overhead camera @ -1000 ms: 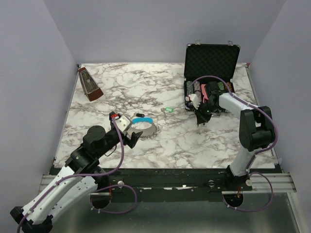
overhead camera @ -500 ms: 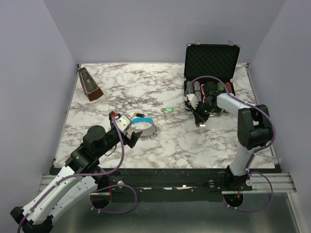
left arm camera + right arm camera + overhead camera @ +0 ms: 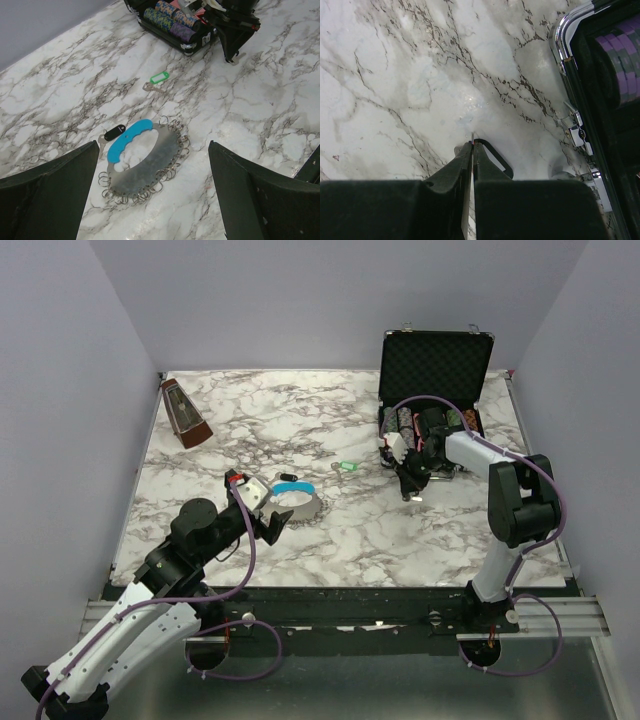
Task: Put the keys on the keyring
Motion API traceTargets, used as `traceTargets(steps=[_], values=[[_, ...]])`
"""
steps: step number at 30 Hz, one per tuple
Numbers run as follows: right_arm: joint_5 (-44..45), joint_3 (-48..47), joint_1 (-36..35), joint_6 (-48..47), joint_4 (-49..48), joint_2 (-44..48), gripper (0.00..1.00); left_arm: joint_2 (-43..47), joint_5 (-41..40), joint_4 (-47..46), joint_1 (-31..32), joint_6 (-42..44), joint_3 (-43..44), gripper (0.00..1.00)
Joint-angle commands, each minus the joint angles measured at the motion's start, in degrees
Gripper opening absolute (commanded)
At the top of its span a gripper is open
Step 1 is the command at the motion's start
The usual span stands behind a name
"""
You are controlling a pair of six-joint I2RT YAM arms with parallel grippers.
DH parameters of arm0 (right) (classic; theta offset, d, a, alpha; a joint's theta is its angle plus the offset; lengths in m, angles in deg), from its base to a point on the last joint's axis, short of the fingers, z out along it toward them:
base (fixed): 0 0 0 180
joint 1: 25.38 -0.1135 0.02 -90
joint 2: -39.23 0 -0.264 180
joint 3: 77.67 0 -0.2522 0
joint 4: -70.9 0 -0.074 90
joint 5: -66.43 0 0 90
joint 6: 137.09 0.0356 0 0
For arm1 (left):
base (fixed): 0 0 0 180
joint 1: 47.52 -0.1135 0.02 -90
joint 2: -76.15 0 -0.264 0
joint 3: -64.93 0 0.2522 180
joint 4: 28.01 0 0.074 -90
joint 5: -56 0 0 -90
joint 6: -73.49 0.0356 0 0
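The keyring [image 3: 165, 152], a flat silver crescent with a light blue grip and many small rings along its edge, lies on the marble between my left gripper's [image 3: 152, 145] wide-open fingers; in the top view the keyring [image 3: 300, 499] is just beyond that gripper [image 3: 272, 525]. A black key [image 3: 116, 132] rests against the blue grip. A green key [image 3: 159, 78] lies farther out, alone. My right gripper [image 3: 472, 145] points down at the table beside the case, jaws pressed nearly together on a thin metal sliver, with a black key head [image 3: 497, 160] sticking out beside its fingers.
An open black case [image 3: 435, 360] with rows of poker chips [image 3: 620, 55] stands at the back right, its chrome corner [image 3: 562, 45] close to my right gripper. A brown metronome [image 3: 186, 414] stands at the back left.
The right gripper has shifted slightly left and toward the front and lower to the table. The left arm and keyring have not moved.
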Motion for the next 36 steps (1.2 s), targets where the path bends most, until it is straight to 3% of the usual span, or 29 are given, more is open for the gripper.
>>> traceTargets(steps=[1, 14, 22, 26, 30, 36], values=[[-0.3, -1.1, -0.3, 0.8, -0.8, -0.9, 0.15, 0.1, 1.0, 0.3, -0.3, 0.6, -0.5, 0.99], [-0.3, -3.0, -0.3, 3.2, -0.7, 1.1, 0.39, 0.1, 0.9, 0.3, -0.3, 0.6, -0.4, 0.99], [-4.6, -4.7, -0.3, 4.7, 1.0, 2.9, 0.45, 0.0, 0.9, 0.3, -0.4, 0.4, -0.5, 0.99], [-11.4, -6.3, -0.3, 5.6, 3.5, 3.6, 0.46, -0.1, 1.1, 0.1, -0.4, -0.1, -0.5, 0.99], [-24.7, -7.6, -0.3, 5.9, 7.5, 4.3, 0.46, 0.0, 2.5, -0.6, -0.7, -3.0, 0.0, 0.99], [-46.6, -4.8, -0.3, 7.2, 10.2, 4.5, 0.48, -0.1, 6.1, -8.5, -0.8, -20.4, -1.9, 0.99]])
